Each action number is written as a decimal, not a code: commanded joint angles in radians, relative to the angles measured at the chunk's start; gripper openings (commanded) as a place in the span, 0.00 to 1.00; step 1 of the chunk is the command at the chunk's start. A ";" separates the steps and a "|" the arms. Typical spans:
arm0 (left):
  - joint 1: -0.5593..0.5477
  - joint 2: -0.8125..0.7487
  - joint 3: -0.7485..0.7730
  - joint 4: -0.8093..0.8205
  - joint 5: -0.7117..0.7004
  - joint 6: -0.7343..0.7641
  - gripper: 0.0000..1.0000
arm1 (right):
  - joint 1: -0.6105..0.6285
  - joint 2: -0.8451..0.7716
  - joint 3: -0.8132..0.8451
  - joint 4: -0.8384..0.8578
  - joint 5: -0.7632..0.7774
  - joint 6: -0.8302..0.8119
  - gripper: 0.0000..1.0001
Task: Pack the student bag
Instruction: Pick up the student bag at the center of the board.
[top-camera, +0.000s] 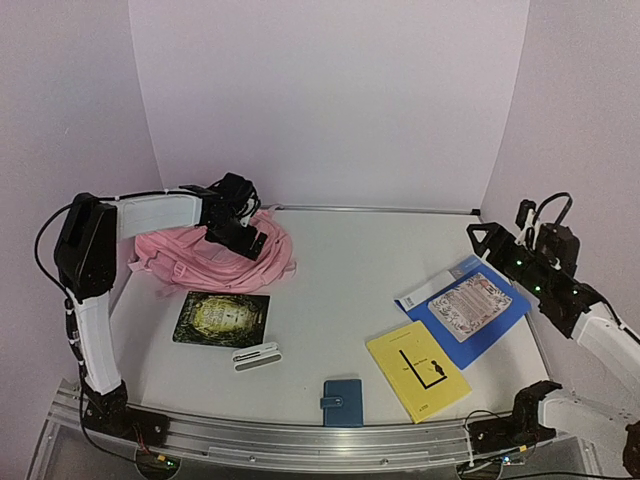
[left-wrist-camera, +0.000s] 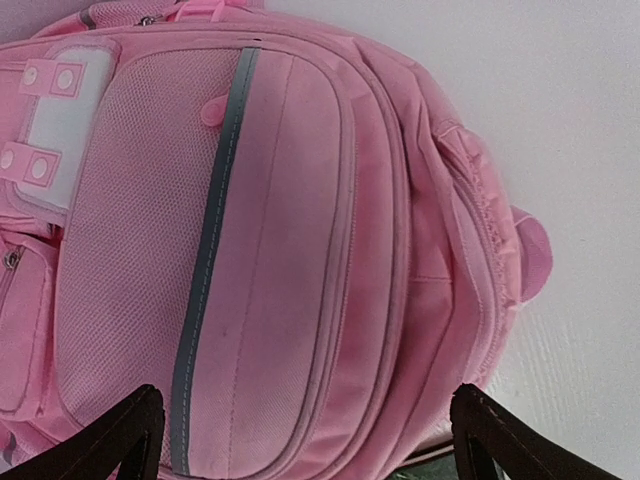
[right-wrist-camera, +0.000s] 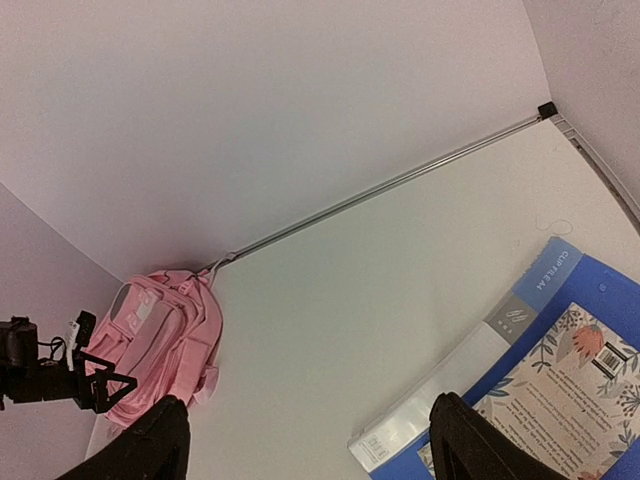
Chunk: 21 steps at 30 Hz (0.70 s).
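Right now the student bag (top-camera: 185, 262) lies at the far left of the tabletop (top-camera: 340, 300), just under the left end effector (top-camera: 248, 243), its fingers (left-wrist-camera: 132, 432) wide apart. The right end effector (top-camera: 482, 238), also spread, is well away, so left is nearer.

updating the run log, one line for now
left gripper open over student bag | right gripper open, empty | yellow book, blue wallet on table

- White table (top-camera: 340, 290), railed along its near edge.
- Pink backpack (top-camera: 190, 262) at the back left.
- Dark green book (top-camera: 222, 319) just in front of it.
- Small white case (top-camera: 257, 356) beside that book.
- Teal wallet (top-camera: 343, 402) at the near edge.
- Yellow book (top-camera: 417, 369), right of centre.
- Blue folder (top-camera: 495, 330) at the far right.
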 joint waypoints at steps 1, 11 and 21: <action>-0.020 0.094 0.096 -0.005 -0.196 0.097 1.00 | 0.006 -0.029 -0.004 0.007 0.017 -0.017 0.83; -0.032 0.220 0.170 0.023 -0.404 0.164 0.80 | 0.006 -0.045 -0.020 -0.005 0.014 -0.033 0.84; -0.032 0.193 0.159 0.085 -0.441 0.253 0.03 | 0.006 -0.039 0.007 -0.029 0.023 -0.057 0.85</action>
